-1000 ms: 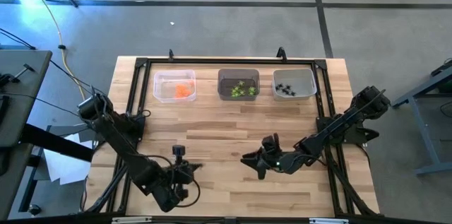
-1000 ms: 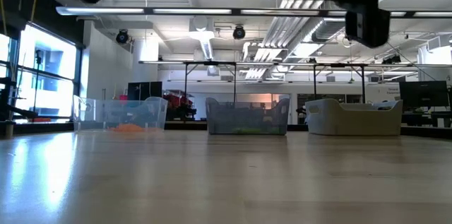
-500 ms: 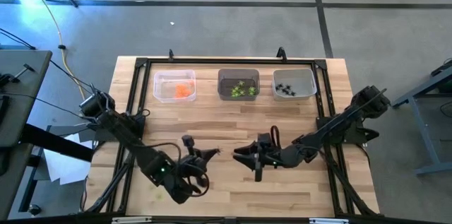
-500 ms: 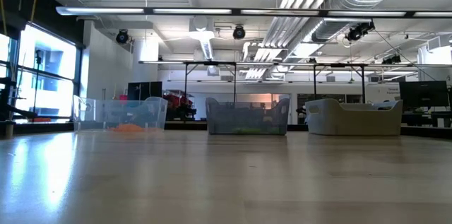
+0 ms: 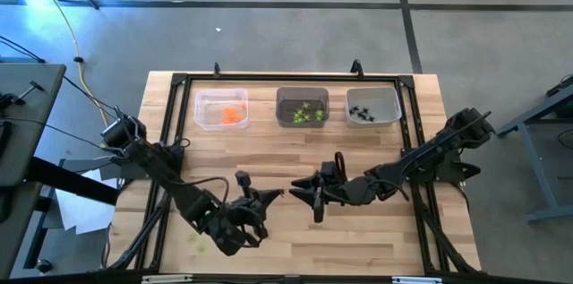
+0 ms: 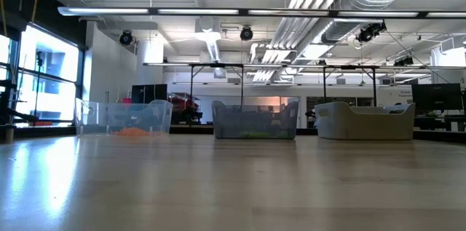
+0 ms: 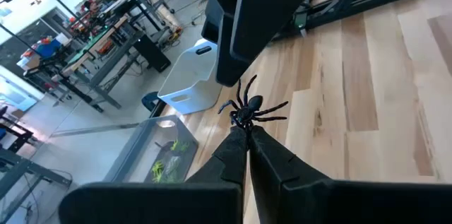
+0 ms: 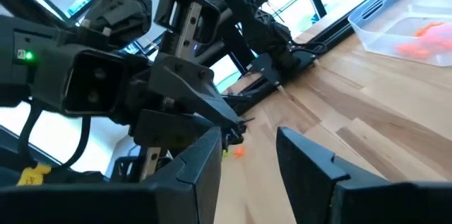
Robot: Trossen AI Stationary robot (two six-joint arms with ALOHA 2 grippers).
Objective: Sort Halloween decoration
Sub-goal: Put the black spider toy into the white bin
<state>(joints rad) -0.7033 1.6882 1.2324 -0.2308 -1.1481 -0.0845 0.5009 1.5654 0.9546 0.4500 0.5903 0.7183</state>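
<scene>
A black spider [image 7: 251,107], one of the Halloween decoration trinkets, hangs above the table's middle, and my left gripper [image 5: 274,194] is shut on it. My right gripper [image 5: 300,192] stands open right beside it, facing it from the table's right, with nothing between its fingers [image 8: 212,146]. The right wrist view shows my left gripper's tips and the spider [image 8: 236,133] just beyond my right gripper's open fingers. Three bins stand along the far edge: one with orange pieces [image 5: 221,109], one with green pieces [image 5: 302,107], one with black spiders [image 5: 372,106]. My left gripper pinches the spider's head end [image 7: 246,119] between its two fingertips [image 7: 236,143], at their free ends only. The fingers lie nearly level and point toward the table's right. The spider sticks out past the tips, legs spread, lifted clear of the table.
A small orange piece [image 8: 239,152] and a green one [image 8: 225,154] lie on the wood below my left gripper. A black frame [image 5: 286,78] runs round the table top. Bare wood lies between the grippers and the bins.
My left gripper has gone up and toward the table's right and has tipped from slanting down to nearly level, still shut on the spider. My right gripper has risen, rolled and gone left toward it, staying open. The two now meet tip to tip.
</scene>
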